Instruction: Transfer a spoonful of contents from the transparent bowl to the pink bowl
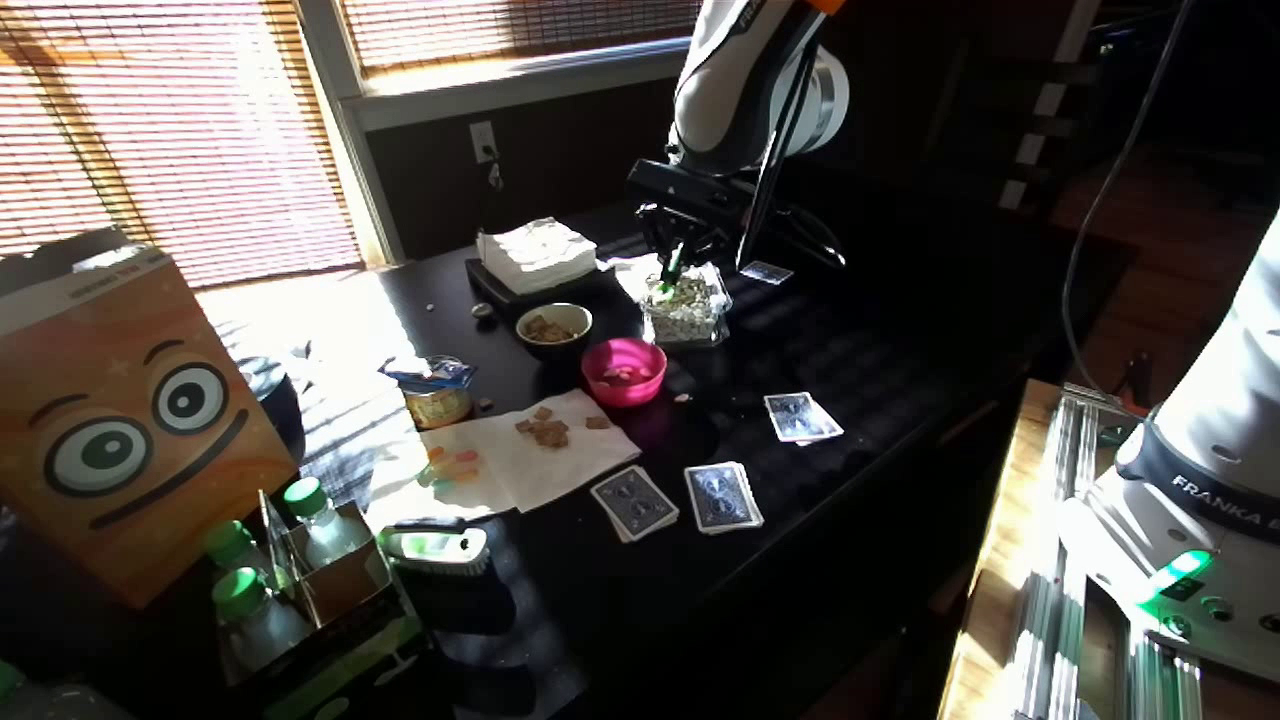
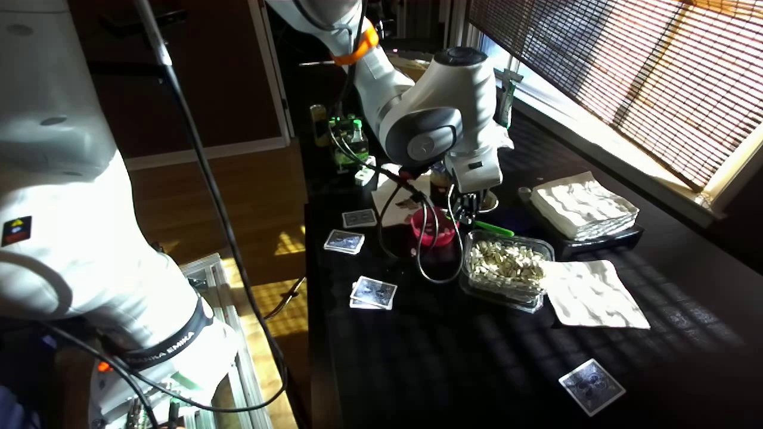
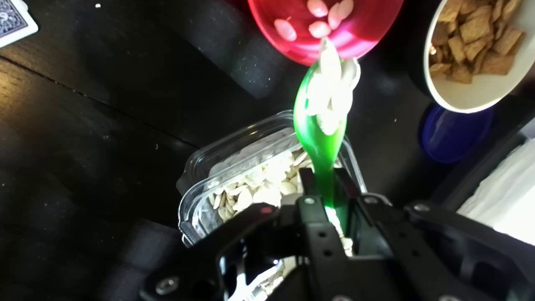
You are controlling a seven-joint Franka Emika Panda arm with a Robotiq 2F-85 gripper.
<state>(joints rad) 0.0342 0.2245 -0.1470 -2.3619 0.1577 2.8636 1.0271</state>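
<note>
A green spoon (image 3: 319, 144) heaped with white seeds (image 3: 329, 94) is held by its handle in my gripper (image 3: 325, 184), whose fingers press on it from both sides. The transparent bowl (image 2: 503, 288), a clear angular tub full of whitish seeds, lies partly under the gripper in the wrist view. Ahead, the pink bowl (image 3: 372, 27) holds several small pale pieces; the spoon's load overlaps its near rim in that view. In an exterior view the pink bowl (image 1: 630, 388) sits close beside the transparent bowl. Spoon height above the table is hard to judge.
A dark bowl (image 1: 553, 348) of brown squares stands close to the pink bowl. Nearby are a napkin stack (image 1: 537, 255), a jar (image 1: 437, 408), a napkin (image 1: 530, 478) with snacks, and card piles (image 1: 722, 497). A blue lid (image 3: 455, 133) lies beside the dark bowl. Loose cables (image 2: 438, 280) hang from the arm.
</note>
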